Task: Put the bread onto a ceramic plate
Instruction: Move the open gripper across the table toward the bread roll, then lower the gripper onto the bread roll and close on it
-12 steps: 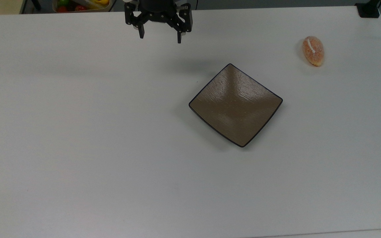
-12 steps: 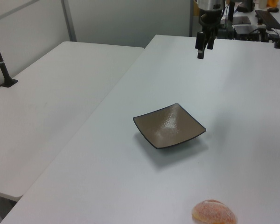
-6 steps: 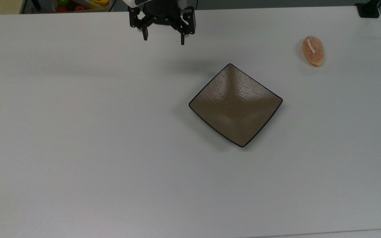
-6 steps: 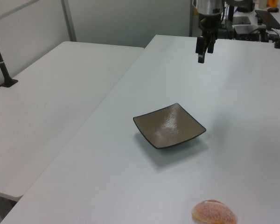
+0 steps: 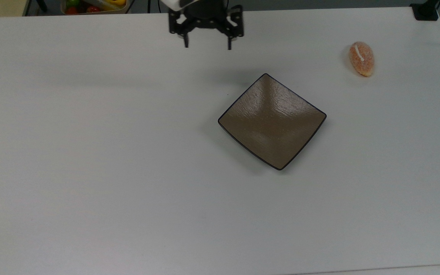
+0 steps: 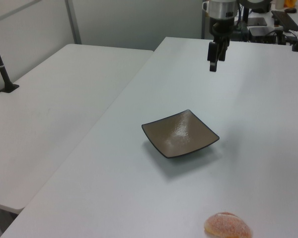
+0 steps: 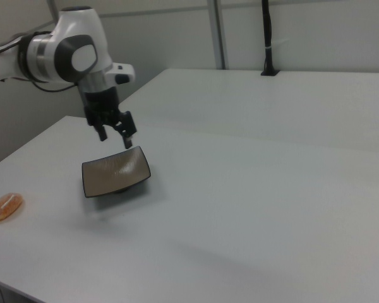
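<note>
So the bread [image 5: 361,59] is sitting way over by the top view's right edge of the white table [image 5: 90,172], close to the far right corner. It's an oval bun and its long axis runs roughly from the far edge toward the near edge in the top view, tilted a little, with the short white stripe near the far end. In the left view it's right at the bottom edge of the picture [image 6: 227,226], and the stripe shows along the bun's top edge. In the right view it's a small orange blob [image 7: 7,206] near the table's left edge.

The ceramic plate [image 5: 272,121] is well apart from the bread, nearer the middle of the table, turned like a diamond in the top view with one corner pointing at the far edge. It's bare. The right view shows it from low down [image 7: 115,172], so you see the upturned corners.

The gripper [image 5: 207,46] hangs above the table near the far edge, fingers spread apart and holding nothing. The left view catches it side-on [image 6: 213,60], so the gap is hard to see there. The right view shows the white arm [image 7: 63,50] behind it, gripper [image 7: 116,136] just above the plate's far corner.
</note>
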